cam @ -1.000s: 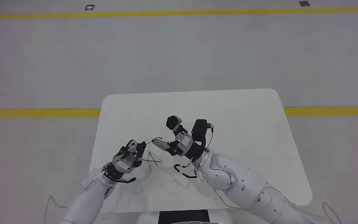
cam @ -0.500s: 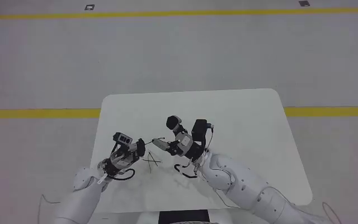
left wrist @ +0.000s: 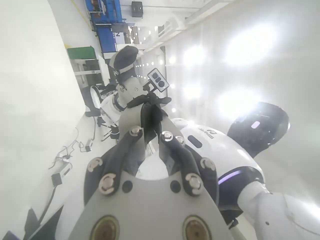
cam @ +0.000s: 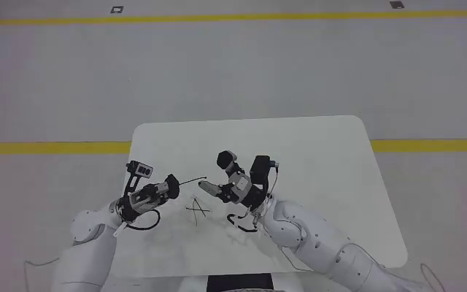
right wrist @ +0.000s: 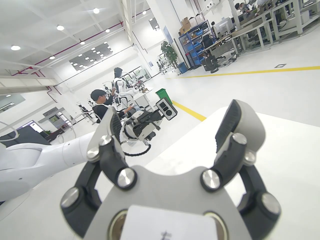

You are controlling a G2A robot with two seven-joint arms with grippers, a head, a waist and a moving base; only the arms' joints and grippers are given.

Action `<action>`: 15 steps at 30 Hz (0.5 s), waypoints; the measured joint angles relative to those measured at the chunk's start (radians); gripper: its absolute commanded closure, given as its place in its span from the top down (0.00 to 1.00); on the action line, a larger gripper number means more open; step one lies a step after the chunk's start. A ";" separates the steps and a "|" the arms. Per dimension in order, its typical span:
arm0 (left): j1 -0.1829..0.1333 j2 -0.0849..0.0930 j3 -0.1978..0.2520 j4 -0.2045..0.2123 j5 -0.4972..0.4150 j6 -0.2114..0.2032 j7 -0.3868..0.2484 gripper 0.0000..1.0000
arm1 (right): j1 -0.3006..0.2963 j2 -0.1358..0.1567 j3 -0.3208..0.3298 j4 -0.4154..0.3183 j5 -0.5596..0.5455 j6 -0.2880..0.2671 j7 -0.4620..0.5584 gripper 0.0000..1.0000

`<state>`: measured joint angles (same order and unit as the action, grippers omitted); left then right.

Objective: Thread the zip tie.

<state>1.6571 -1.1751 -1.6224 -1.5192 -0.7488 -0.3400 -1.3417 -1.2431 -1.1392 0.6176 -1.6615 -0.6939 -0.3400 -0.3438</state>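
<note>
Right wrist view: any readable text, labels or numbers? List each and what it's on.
None can be read.
White label at the base of the right gripper: cut off by the picture's edge, only a partial mark shows.
Blue wall signs in the hall behind: too small to read.

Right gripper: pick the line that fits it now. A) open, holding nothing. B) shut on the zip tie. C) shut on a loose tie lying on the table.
A: the right gripper stands wide open with nothing in it; the zip tie juts from the shut left gripper.
</note>
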 measured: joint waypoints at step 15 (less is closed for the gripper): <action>-0.028 0.012 -0.032 0.033 -0.066 0.000 -0.050 0.00 | -0.012 0.006 0.013 -0.044 0.208 0.000 0.154 1.00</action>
<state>1.6288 -1.1633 -1.6544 -1.4864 -0.8145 -0.3401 -1.3915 -1.2546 -1.1332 0.6303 -1.7053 -0.4862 -0.3400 -0.1897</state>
